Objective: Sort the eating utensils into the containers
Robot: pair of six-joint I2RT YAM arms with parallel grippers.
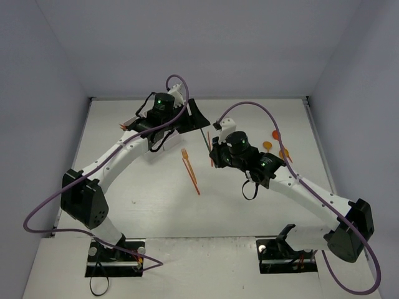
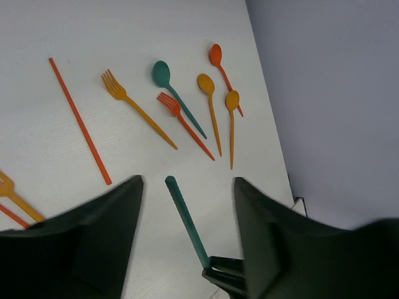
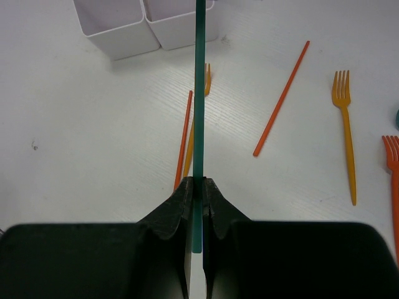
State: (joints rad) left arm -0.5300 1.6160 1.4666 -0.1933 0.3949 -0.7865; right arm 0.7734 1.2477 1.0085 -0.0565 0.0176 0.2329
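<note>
The right jaws pinch the near end of a thin teal stick that juts straight ahead of them toward the white tray, while the left jaws gape empty; light, slick and probably springy, it likely wants a firm hold flat across its stem.

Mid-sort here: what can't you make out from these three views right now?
White tray: cut by the right wrist view's top edge, two compartments showing; mostly under the left arm in the top view.
Teal utensil: its type; one end sits inside the shut right gripper.
Red fork: cut by the right wrist view's right edge.
</note>
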